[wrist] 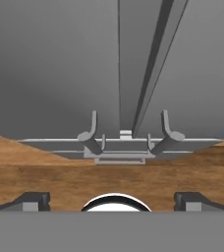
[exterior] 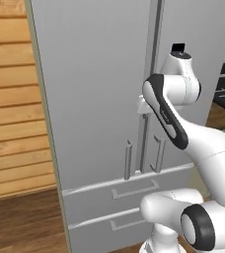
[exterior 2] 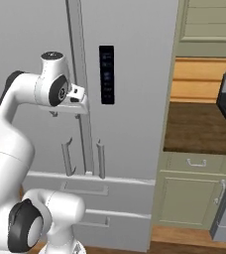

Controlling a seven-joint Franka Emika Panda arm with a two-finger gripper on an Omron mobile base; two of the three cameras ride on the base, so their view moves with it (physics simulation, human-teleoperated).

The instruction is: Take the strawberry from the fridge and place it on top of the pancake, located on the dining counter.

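- The tall light-grey two-door fridge (exterior: 94,89) stands closed in front of the robot, so the strawberry, if it is inside, is hidden behind the doors.
- The white arm's two-finger gripper (exterior 2: 78,101) is high up, very near the seam between the two doors, and in the hand view it looks downward along the fridge front.
- Its two dark fingertips (wrist: 33,201) are wide apart, with nothing between them.
- The two vertical bar handles (exterior 2: 68,156) lie well below the gripper, one on each side of the seam, with their long axis running up and down.
- I judge that the next move needs the gripper lower and shifted sideways to close across one bar.
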